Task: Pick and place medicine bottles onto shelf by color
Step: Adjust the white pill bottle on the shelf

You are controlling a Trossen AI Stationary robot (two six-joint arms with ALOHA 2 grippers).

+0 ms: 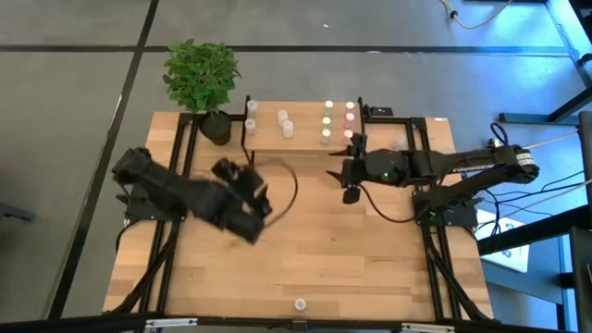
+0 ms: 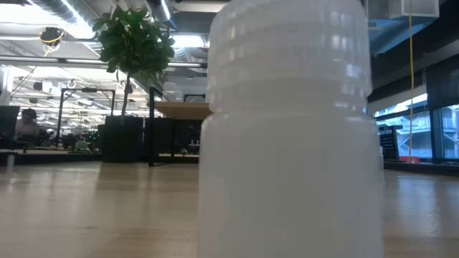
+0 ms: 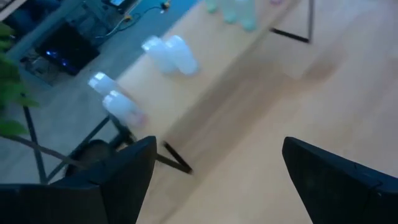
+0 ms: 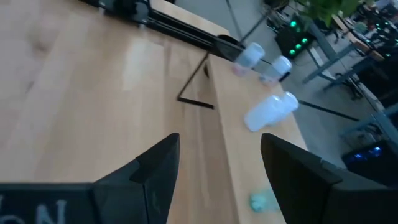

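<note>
Beside shelf (image 1: 301,129), both empty pincers, no legible writing

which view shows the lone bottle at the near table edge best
The low view: the bottle fills the picture, ribbed neck and whitish body plain. The high view shows it only as a tiny dot alone near the table's front edge. Neither wrist view shows it.

My pincer (image 4: 214,165) is hanging open and empty over the table in front of the shelf (image 4: 255,162), where four whitish bottles are standing upright in two pairs.
</note>
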